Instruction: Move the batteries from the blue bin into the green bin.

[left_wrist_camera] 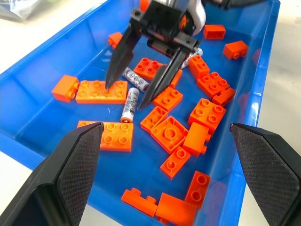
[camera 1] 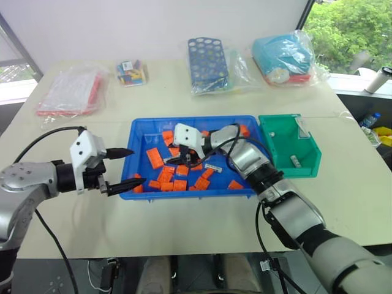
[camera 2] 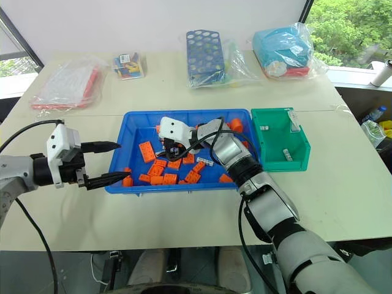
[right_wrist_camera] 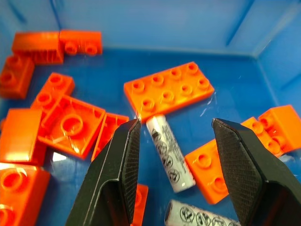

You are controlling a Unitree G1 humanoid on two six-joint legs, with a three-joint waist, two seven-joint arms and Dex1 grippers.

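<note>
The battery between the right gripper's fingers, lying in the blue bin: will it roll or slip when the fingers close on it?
The battery is a smooth cylinder lying flat on the glossy floor of the blue bin, so it would probably roll if nudged sideways. The orange bricks touching it may block that. The right gripper, open, straddles it; its textured fingers should limit slipping.

Pale table (camera 1: pixel 343 202) against a white wall (camera 1: pixel 153 24) (window (camera 1: pixel 349 30) with green trees, right)

Orange bricks (right_wrist_camera: pixel 168 92) crowd battery (right_wrist_camera: pixel 170 154) both sides; gap above it free for tool.
</note>
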